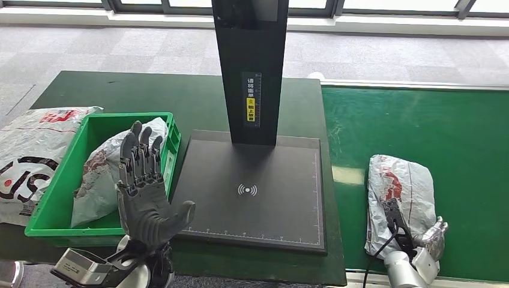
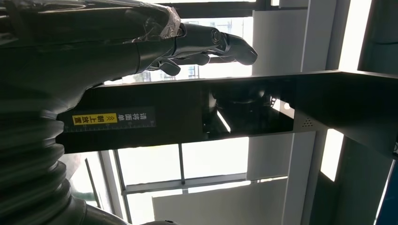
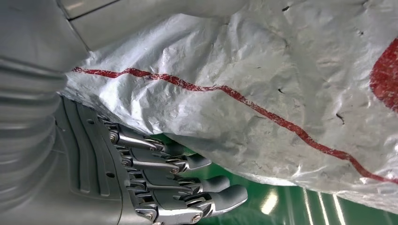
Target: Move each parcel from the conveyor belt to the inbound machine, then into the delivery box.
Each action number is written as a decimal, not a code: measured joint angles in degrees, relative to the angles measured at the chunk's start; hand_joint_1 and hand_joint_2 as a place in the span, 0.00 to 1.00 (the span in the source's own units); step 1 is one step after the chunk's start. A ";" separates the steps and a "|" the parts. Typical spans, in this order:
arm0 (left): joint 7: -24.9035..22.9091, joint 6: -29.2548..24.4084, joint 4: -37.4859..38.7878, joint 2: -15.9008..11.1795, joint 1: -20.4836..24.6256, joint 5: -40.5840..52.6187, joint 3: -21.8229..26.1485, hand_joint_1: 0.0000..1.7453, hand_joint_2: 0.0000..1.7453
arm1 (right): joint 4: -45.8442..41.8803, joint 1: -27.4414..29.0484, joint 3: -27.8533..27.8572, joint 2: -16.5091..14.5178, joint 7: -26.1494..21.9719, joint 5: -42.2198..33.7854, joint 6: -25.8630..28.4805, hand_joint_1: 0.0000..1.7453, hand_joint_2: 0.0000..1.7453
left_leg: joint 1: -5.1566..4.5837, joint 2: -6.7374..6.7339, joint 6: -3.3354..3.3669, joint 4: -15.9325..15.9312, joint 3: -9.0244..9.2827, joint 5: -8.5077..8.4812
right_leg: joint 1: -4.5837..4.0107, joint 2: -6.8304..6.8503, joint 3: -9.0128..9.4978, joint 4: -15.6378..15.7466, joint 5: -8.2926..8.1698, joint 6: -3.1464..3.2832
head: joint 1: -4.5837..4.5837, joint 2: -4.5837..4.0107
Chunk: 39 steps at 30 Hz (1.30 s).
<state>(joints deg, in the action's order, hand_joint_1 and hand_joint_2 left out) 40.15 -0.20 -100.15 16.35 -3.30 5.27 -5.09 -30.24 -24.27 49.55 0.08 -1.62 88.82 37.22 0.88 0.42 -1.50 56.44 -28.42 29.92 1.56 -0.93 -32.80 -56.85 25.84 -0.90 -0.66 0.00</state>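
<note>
Fingers [image 3: 197, 185] of right hand [image 1: 420, 237] under parcel [image 1: 399, 192], grip unclear; left hand [image 1: 144, 192] spread, holding nothing.

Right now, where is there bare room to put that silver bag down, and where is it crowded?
The dark scanner plate is bare in front of the black post. The green belt is free beyond the silver parcel at the right hand. The green crate, beside the raised left hand, already holds a parcel.
</note>
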 joint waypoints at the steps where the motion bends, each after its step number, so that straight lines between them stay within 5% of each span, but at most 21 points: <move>1: 0.00 0.06 -0.07 0.00 -0.08 0.02 0.00 0.00 1.00 | 0.49 -0.13 -0.10 0.13 0.02 0.08 -0.15 0.00 1.00 | 0.00 0.00 0.00 0.00 0.02 0.00 | 0.00 0.00 0.02 0.00 0.00 0.00 | 0.00 0.00; 2: 0.00 0.10 -0.12 0.00 -0.17 0.04 0.00 0.00 1.00 | 0.95 -0.26 -0.20 0.24 0.07 0.18 -0.29 0.01 1.00 | 0.00 0.00 0.00 0.00 0.04 0.00 | 0.00 0.00 0.05 0.01 0.00 0.00 | 0.00 0.00; 6: 0.00 0.17 -0.26 0.00 -0.56 0.12 0.00 0.00 1.00 | 2.33 -0.76 -0.71 0.56 0.91 0.75 -1.61 0.34 1.00 | -0.01 -0.01 0.01 0.01 0.12 0.01 | 0.01 -0.01 0.17 0.05 0.00 -0.01 | 0.00 0.00; 7: 0.00 0.18 -0.29 0.00 -0.62 0.17 0.00 0.00 1.00 | 2.58 -0.88 -0.88 0.62 1.21 0.89 -2.01 0.34 1.00 | -0.01 -0.01 0.01 0.01 0.15 0.01 | 0.01 -0.01 0.21 0.06 0.00 -0.02 | 0.00 0.00; 11: 0.00 0.21 -0.43 0.00 -0.73 0.42 0.00 0.00 1.00 | 3.16 -1.29 -1.45 1.00 2.02 1.19 -2.68 1.00 1.00 | 0.00 -0.04 0.05 0.02 0.32 0.03 | 0.00 -0.03 0.43 0.14 -0.02 -0.05 | 0.00 0.00; 30: 0.00 0.06 -1.06 0.01 -1.60 0.61 0.00 0.00 1.00 | 3.75 -2.00 -3.37 2.06 1.99 0.60 -2.02 1.00 1.00 | 0.01 -0.10 0.11 0.07 0.41 0.05 | 0.00 -0.08 0.55 0.22 -0.13 -0.20 | 0.00 0.00; 35: 0.00 -0.74 -1.66 0.02 -2.58 0.62 -0.09 0.00 1.00 | 0.45 -0.58 -4.19 0.62 -4.91 -3.72 2.05 1.00 1.00 | 0.00 -0.08 0.11 0.07 0.36 0.05 | 0.01 -0.06 0.51 0.22 -0.12 -0.20 | 0.00 0.00; 39: 0.00 -1.20 -1.98 0.02 -2.98 0.60 -0.45 0.00 1.00 | -14.81 4.23 -6.73 -5.40 -14.65 -9.26 2.93 1.00 1.00 | 0.04 -0.04 0.09 0.02 0.26 0.04 | -0.02 -0.04 0.37 0.18 -0.09 -0.16 | 0.00 0.00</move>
<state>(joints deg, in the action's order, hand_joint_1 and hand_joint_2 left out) 40.15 -1.40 -102.13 16.37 -6.28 5.87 -5.55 -45.05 -20.04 42.81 -5.32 -16.26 79.56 40.16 0.92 0.38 -1.41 56.46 -28.15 29.96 1.54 -0.97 -32.43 -56.68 25.75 -1.06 -0.66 0.00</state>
